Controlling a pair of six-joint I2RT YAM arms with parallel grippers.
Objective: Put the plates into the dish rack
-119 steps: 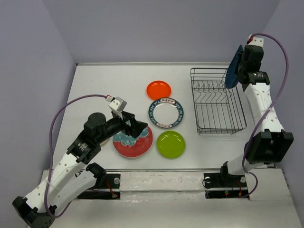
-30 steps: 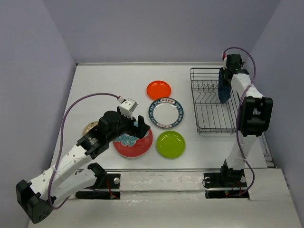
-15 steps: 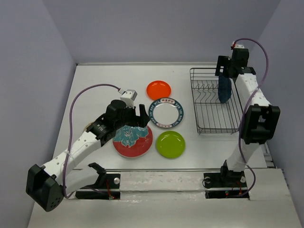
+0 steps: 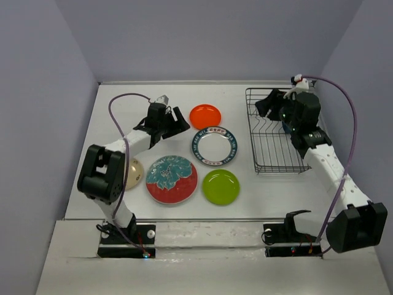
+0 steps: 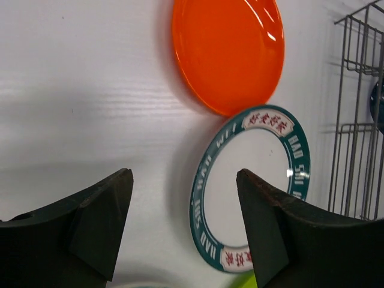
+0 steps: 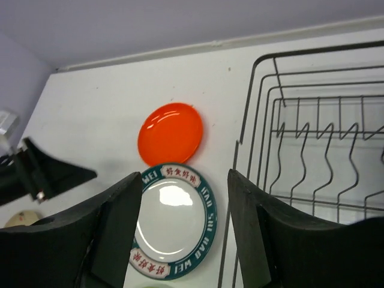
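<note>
The orange plate point(image 4: 205, 115) lies at the back of the table, with the white plate with a dark patterned rim point(image 4: 215, 145) in front of it. The red flowered plate point(image 4: 172, 179) and the green plate point(image 4: 221, 187) lie nearer. The beige plate point(image 4: 132, 174) is partly hidden by the left arm. My left gripper point(image 4: 175, 121) is open and empty, just left of the orange plate point(image 5: 228, 54). My right gripper point(image 4: 270, 104) is open and empty over the black dish rack's point(image 4: 279, 153) back left corner. A sliver of the dark blue plate point(image 5: 379, 105) shows in the rack; in the top view the right arm hides it.
The rack's prongs point(image 6: 318, 162) show in the right wrist view, with the orange plate point(image 6: 171, 133) and the white plate point(image 6: 174, 219) left of them. Purple walls close in the table on three sides. The arm bases stand at the near edge.
My right gripper has let go of the dark blue plate in the rack and drawn back over the rack's left side. My left arm has swung from the red plate to beside the orange plate.
</note>
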